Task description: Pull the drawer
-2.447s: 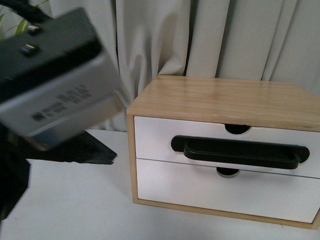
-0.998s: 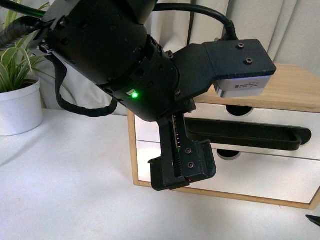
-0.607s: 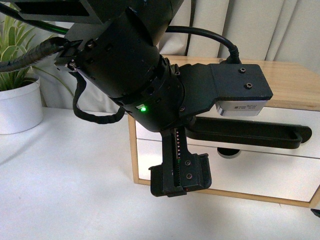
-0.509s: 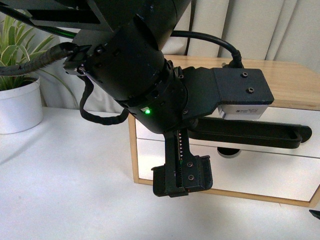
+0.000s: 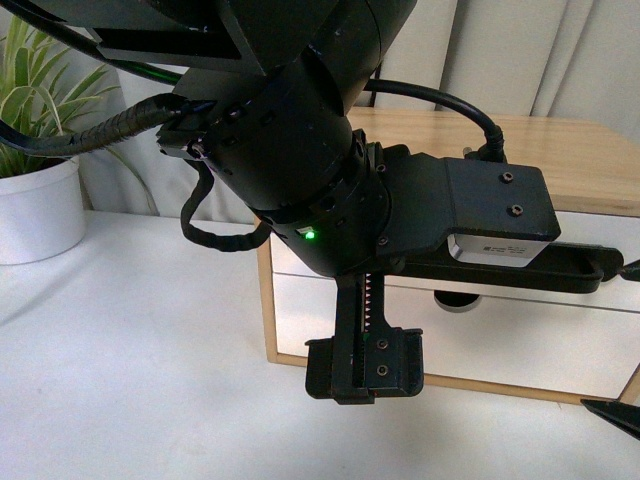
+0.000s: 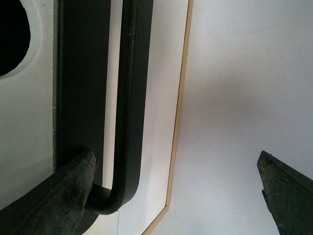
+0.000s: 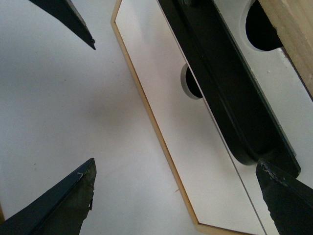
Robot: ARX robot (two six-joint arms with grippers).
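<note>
Left gripper (image 6: pixel 176 156): two fingers spread, one fingertip (image 6: pixel 73 181) at the end of the single black bar handle (image 6: pixel 129 98). Right gripper (image 7: pixel 175 165): two fingers spread, one beside the handle's other end. Beyond both fingertips, the drawer (image 6: pixel 27 122) is the upper of two white fronts in one wood cabinet (image 5: pixel 590 160).

Left end effector (image 6: pixel 176 156) gapes, one finger (image 6: pixel 63 196) by the black handle (image 6: pixel 128 98).

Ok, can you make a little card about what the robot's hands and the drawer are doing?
Drawer: top one in the wood cabinet, looks shut
Handle: long black bar
Left hand: open around the handle's end
Right hand: open, near the handle's other end, holding nothing
Also there: potted plant
</note>
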